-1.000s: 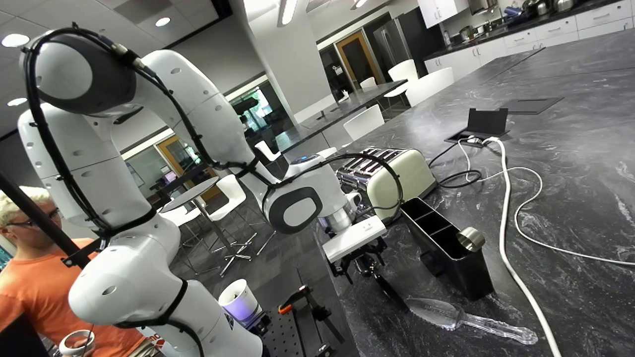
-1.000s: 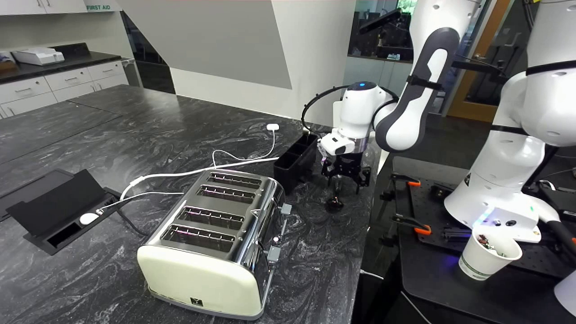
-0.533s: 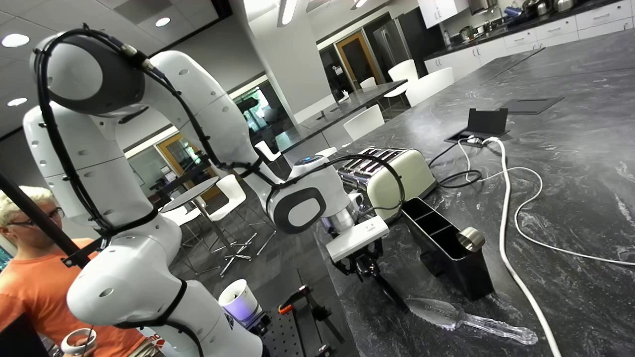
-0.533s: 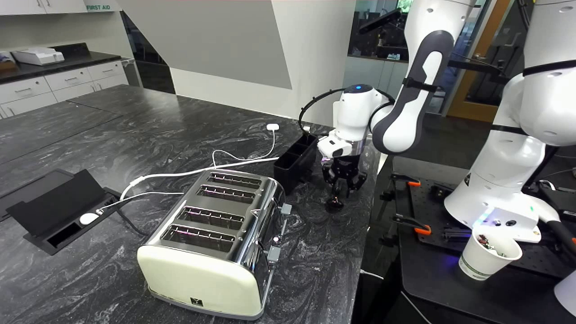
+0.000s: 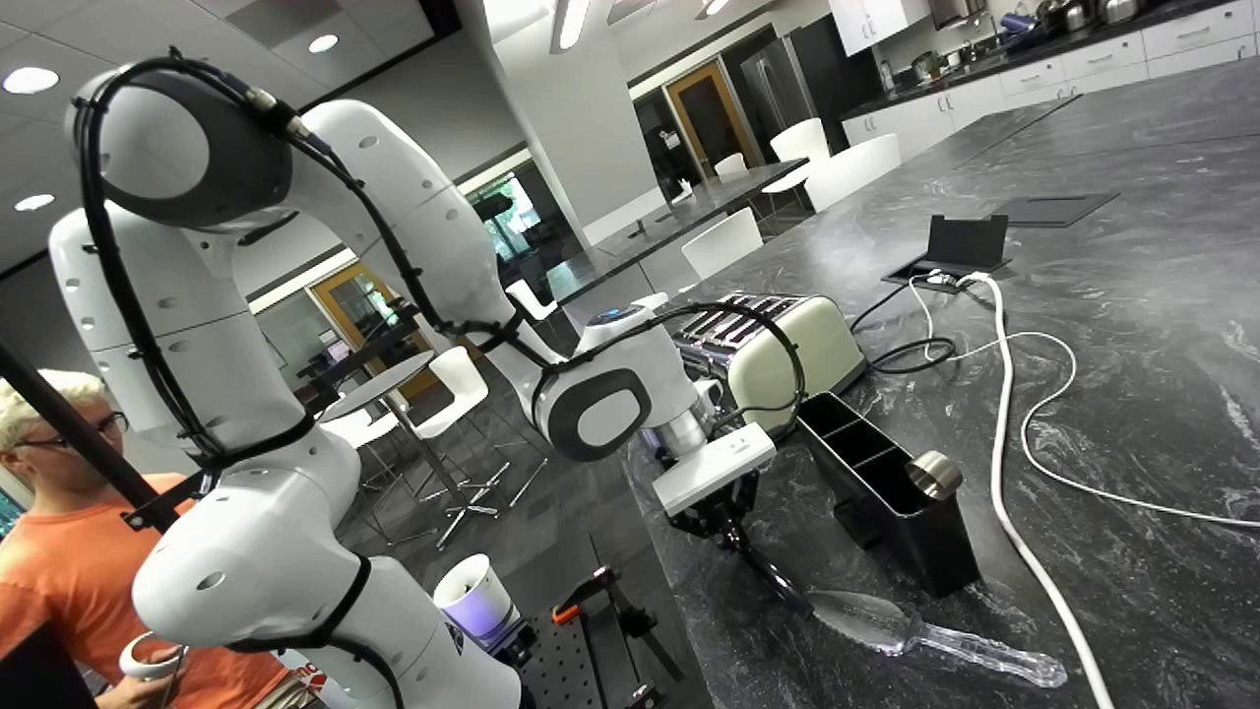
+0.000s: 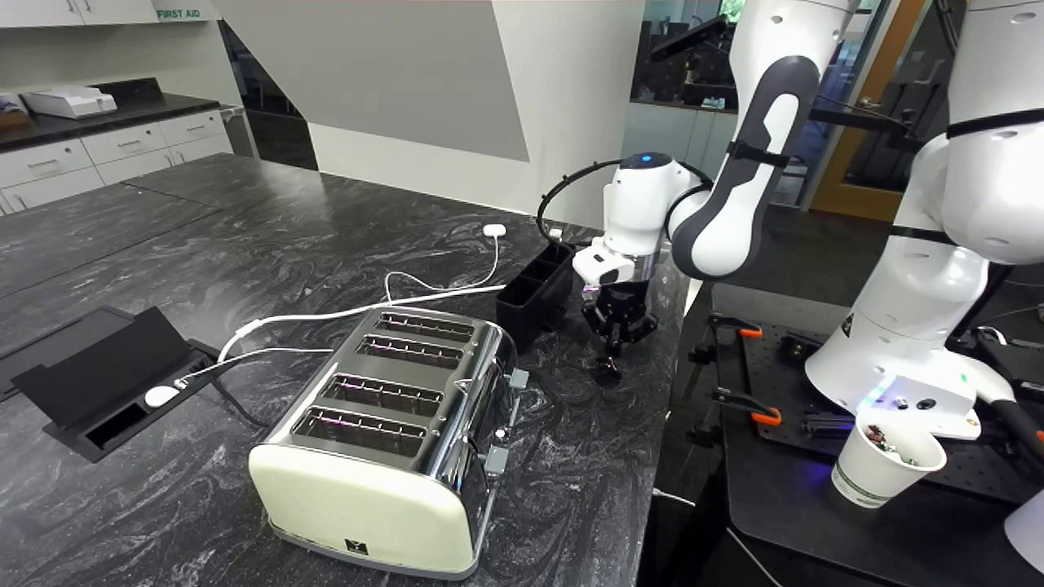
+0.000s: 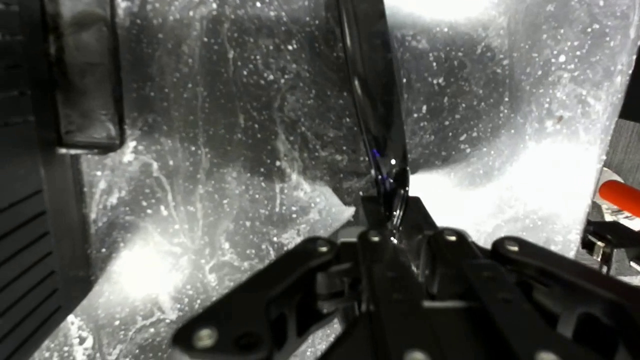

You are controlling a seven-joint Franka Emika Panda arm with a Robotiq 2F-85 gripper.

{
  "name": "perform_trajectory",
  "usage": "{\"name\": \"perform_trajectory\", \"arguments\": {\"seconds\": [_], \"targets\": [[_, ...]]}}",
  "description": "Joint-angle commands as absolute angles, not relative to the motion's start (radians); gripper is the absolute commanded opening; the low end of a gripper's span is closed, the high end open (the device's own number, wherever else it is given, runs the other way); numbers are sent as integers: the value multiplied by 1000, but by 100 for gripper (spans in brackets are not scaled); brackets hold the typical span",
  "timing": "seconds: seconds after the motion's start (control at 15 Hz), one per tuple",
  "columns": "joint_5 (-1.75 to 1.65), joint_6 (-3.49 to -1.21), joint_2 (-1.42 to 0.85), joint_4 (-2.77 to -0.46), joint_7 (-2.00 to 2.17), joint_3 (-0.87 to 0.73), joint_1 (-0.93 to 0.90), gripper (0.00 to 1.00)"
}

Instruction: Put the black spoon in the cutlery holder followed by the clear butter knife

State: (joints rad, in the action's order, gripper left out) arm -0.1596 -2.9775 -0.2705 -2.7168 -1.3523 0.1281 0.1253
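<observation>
My gripper (image 7: 396,212) is shut on the black spoon (image 7: 372,90), whose glossy handle runs up and away from the fingertips in the wrist view. The spoon's bowl (image 6: 605,372) shows just below the jaws in an exterior view. I cannot tell whether the spoon still touches the table. The long black cutlery holder (image 5: 930,551) stands upright beside the gripper, with a silver utensil (image 5: 933,475) in its end compartment. The clear butter knife (image 5: 866,620) lies flat on the table past the end of the spoon's handle (image 5: 778,579), close to the holder's end.
A cream-and-chrome toaster (image 6: 359,497) stands near the holder, its dark cord behind it. White cables (image 5: 1004,433) run along the holder's far side from a pop-up outlet (image 6: 122,383). The table edge (image 6: 665,391) passes close by the gripper on the robot's side.
The gripper's fingers, apart around the spoon a second ago, have come together on it. The arm has shifted slightly towards the holder, and the spoon's handle has turned a little, showing more glare.
</observation>
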Motion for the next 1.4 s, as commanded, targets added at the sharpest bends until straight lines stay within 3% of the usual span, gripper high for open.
{"name": "perform_trajectory", "arguments": {"seconds": [0.0,0.4,0.67,1.13,1.2,1.27,1.33], "targets": [[-107,-2964,-231,-2728,-1349,199,171,4],[362,-2913,-84,-2765,-1496,601,454,4],[716,-2881,22,-2722,-1623,724,545,4],[1181,-2598,320,-2711,-1932,591,508,4],[1152,-2587,334,-2723,-1921,431,369,4],[1134,-2552,357,-2731,-1931,375,335,4],[1077,-2650,261,-2702,-1871,314,250,15]]}}
